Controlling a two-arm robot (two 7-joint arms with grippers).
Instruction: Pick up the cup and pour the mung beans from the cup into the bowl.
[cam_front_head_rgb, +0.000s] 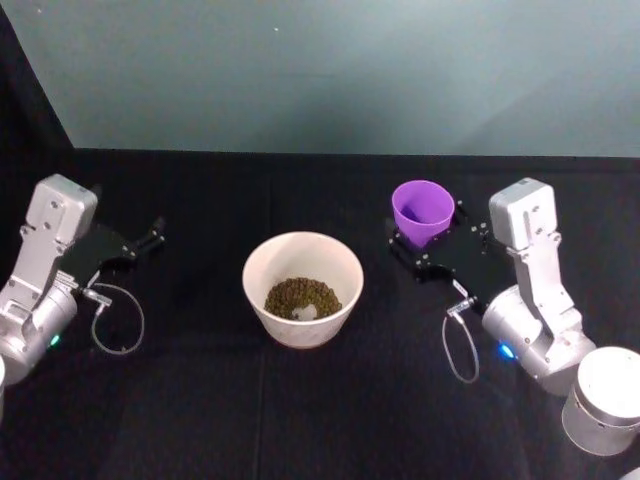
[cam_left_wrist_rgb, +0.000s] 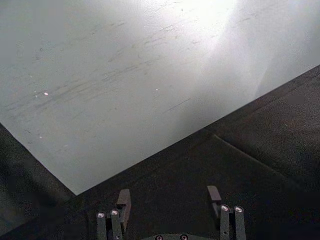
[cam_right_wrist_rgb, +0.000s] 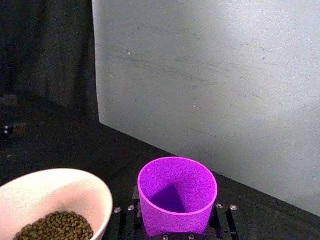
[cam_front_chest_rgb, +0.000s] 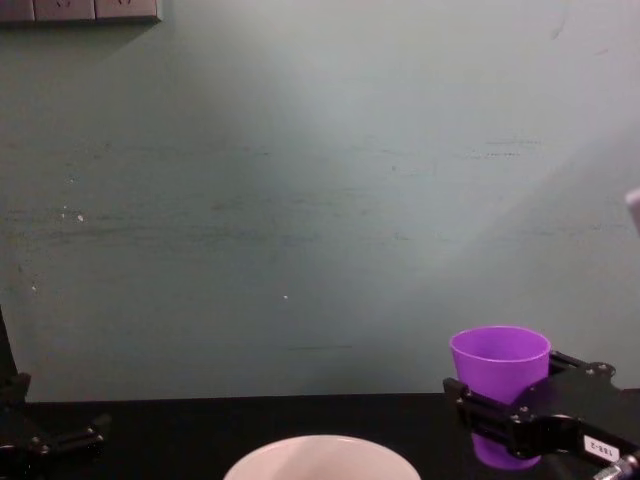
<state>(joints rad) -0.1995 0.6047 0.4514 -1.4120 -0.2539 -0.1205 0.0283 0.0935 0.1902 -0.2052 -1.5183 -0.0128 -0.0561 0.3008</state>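
Observation:
The purple cup (cam_front_head_rgb: 422, 210) is held upright above the right of the black table, and its inside (cam_right_wrist_rgb: 175, 192) looks empty. My right gripper (cam_front_head_rgb: 426, 228) is shut on the cup's lower half, one finger on each side; in the chest view the cup (cam_front_chest_rgb: 499, 362) rises above the black fingers (cam_front_chest_rgb: 500, 415). The pale bowl (cam_front_head_rgb: 300, 325) sits at the table's middle, left of the cup, with the mung beans (cam_front_head_rgb: 301, 297) heaped in its bottom. The right wrist view shows the bowl (cam_right_wrist_rgb: 75, 187) and the beans (cam_right_wrist_rgb: 56, 227) close beside the cup. My left gripper (cam_front_head_rgb: 150, 236) rests open at the far left, holding nothing.
A pale green wall (cam_front_chest_rgb: 320, 200) stands right behind the table's far edge. A thin cable loops off each wrist (cam_front_head_rgb: 120, 320) onto the black tabletop (cam_front_head_rgb: 330, 420). A white cylinder (cam_front_head_rgb: 608, 400), part of my right arm, is at the near right corner.

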